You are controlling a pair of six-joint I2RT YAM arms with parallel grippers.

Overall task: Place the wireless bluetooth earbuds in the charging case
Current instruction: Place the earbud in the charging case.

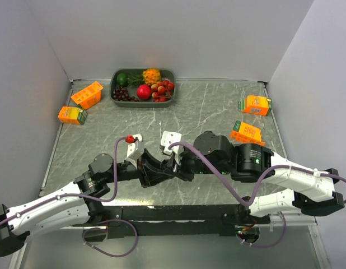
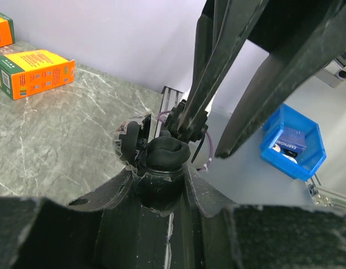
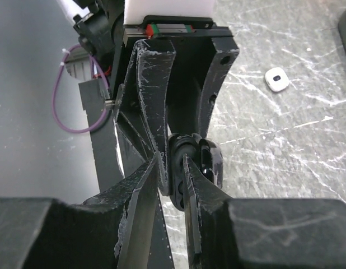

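Note:
The black charging case (image 2: 159, 190) sits clamped between the jaws of my left gripper (image 2: 160, 182), with its lid (image 2: 127, 140) swung open to the left. A black rounded earbud-like lump (image 2: 167, 152) rests in the case's mouth. My right gripper (image 2: 201, 137) reaches in from above, its two fingers slightly apart with nothing between them. In the right wrist view the case (image 3: 179, 147) lies just beyond the right gripper (image 3: 170, 159). A small white square thing with a black dot lies loose on the marble. Both grippers (image 1: 160, 168) (image 1: 176, 163) meet at the table's near centre.
A grey tray (image 1: 114, 92) of fruit stands at the back. Several orange cartons lie around it, two at the left (image 1: 87, 94) (image 1: 72, 115) and two at the right (image 1: 256, 105) (image 1: 247, 132). A blue bin (image 2: 307, 162) sits off the table's edge.

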